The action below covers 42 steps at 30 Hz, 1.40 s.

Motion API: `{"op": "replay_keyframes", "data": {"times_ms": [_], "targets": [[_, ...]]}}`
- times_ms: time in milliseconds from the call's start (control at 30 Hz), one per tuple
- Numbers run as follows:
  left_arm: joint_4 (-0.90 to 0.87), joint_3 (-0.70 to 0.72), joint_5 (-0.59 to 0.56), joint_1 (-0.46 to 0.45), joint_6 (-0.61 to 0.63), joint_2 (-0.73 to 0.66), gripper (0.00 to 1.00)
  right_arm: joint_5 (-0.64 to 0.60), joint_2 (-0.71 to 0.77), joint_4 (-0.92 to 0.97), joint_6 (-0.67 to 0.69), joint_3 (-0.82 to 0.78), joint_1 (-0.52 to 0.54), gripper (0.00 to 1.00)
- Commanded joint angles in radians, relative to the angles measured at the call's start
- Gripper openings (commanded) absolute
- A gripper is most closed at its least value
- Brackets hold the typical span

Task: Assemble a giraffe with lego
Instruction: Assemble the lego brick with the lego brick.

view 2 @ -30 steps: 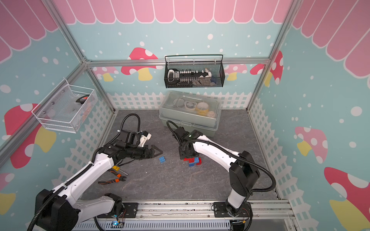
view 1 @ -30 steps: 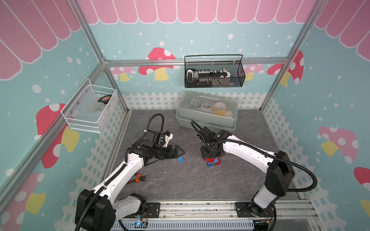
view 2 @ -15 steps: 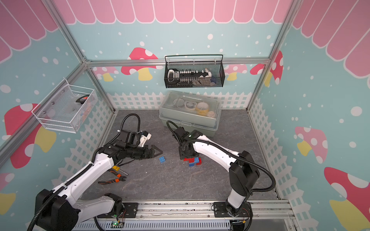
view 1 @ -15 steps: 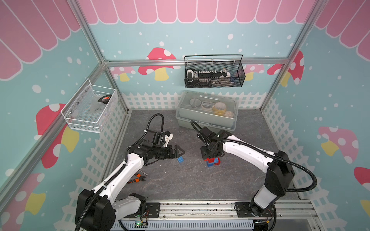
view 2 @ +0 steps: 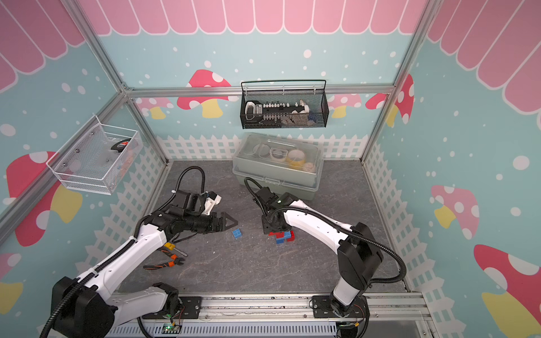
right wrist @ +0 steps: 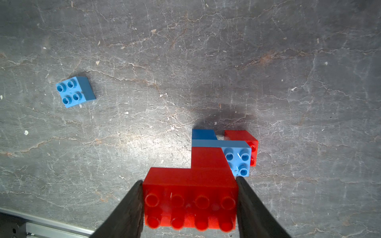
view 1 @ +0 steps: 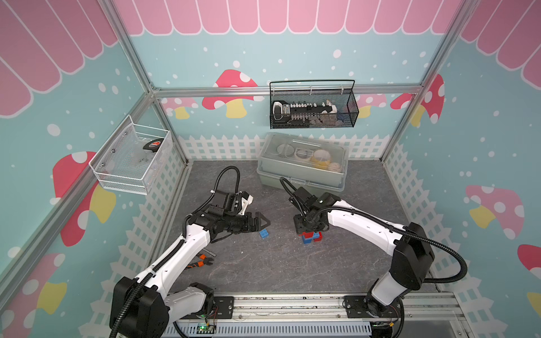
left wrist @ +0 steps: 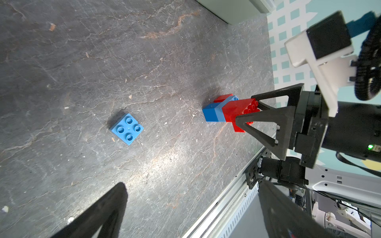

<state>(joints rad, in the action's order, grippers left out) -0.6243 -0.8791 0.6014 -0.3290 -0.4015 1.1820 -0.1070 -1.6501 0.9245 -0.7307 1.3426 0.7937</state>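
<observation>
The right pincer (right wrist: 189,182) points straight down, clamped on the long red top brick of the giraffe (right wrist: 208,162), which rests on the counter (view 1: 292,269) near its middle. The right arm arches over from the front rail, wrist bent downward. The left pincer (view 1: 261,221) hangs slanting down above the counter with its jaws apart, aimed toward the right arm, just beside a loose blue lego brick (view 1: 264,233) lying studs up. The left arm slants forward from the rail.
</observation>
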Motion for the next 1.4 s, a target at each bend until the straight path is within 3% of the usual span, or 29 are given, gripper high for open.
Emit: {"op": "replay_keyframes", "data": {"times_ms": [0,333,833,1367], "targets": [[-0.008,0.007,-0.012,-0.003,0.003,-0.004,0.99,0.033,-0.049,0.049,-0.001,-0.05,0.002,0.4],[-0.007,0.008,-0.012,-0.004,0.002,-0.002,0.99,0.014,-0.033,0.061,0.022,0.032,0.002,0.46],[-0.008,0.006,-0.028,-0.004,0.002,-0.002,0.99,-0.018,-0.045,0.067,0.085,0.137,0.001,0.75],[-0.02,-0.004,-0.051,0.032,0.003,0.001,0.99,0.02,-0.028,0.051,0.107,0.208,0.014,0.77]]}}
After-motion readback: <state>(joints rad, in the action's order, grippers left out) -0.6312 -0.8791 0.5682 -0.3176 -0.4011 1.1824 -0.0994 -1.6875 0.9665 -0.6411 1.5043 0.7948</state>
